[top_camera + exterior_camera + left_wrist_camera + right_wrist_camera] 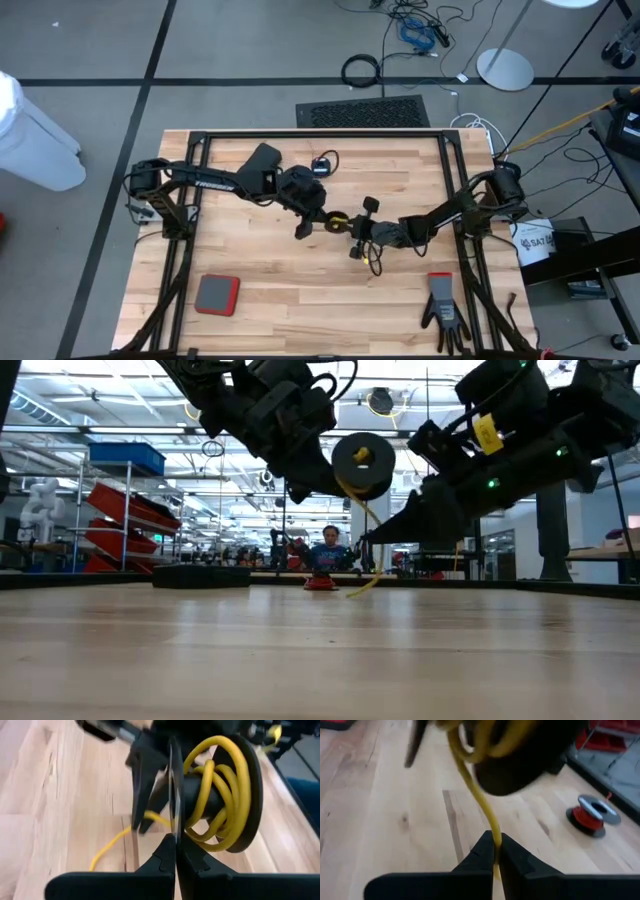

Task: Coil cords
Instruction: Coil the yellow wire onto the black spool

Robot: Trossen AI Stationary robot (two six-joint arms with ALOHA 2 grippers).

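A small black reel (pixel 362 463) with the yellow cord (pixel 215 795) partly wound on it hangs above the middle of the table. My left gripper (pixel 175 840) reaches in from the table's left and is shut on the reel. My right gripper (pixel 496 840) comes from the right and is shut on the yellow cord just below the reel. The cord's loose tail (pixel 373 262) trails toward the near edge. A second reel (pixel 592 815) with reddish-brown cord lies flat on the table's far side. My left gripper pinches the rim of one flange of the reel (pixel 173 815) between its two fingers, slanting down from the table's left. The reel is lifted clear of the table, its flat face toward the near edge. My right gripper pinches the yellow cord (pixel 492 827) a short way below the reel, fingers across the cord, slanting down from the table's right. The cord runs up to the reel, and its tail (pixel 364 575) hangs slack to the table.
A red and grey pad (pixel 216 294) lies at the near left and a black glove (pixel 443 312) at the near right. Black frame rails (pixel 455 180) run along the table's sides. The near middle of the table (pixel 320 300) is bare wood.
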